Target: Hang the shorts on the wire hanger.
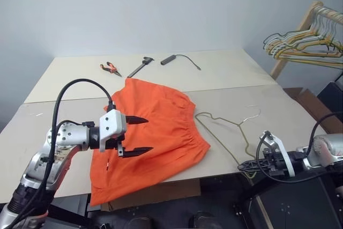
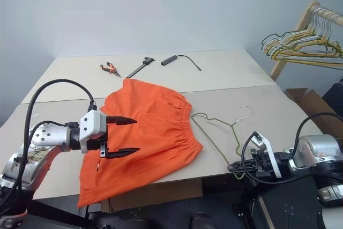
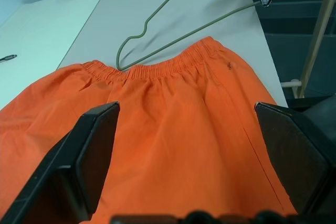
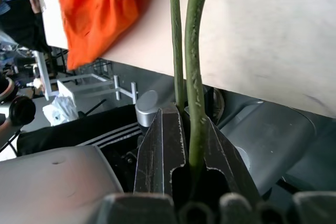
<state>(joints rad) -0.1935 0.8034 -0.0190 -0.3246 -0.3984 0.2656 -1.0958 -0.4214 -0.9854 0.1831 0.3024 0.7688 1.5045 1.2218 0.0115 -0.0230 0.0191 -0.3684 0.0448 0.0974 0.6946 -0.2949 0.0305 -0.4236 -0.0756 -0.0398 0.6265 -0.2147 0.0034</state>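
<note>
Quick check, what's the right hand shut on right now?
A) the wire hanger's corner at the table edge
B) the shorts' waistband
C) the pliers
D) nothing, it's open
A: the right hand is shut on the hanger at the near table edge, and the right wrist view shows the olive wire pinched between its fingers; the shorts lie flat beside it, ungripped.

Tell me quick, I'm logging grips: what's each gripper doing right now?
Left gripper: open, holding nothing, above the shorts.
Right gripper: shut on the wire hanger at the table's near edge.
</note>
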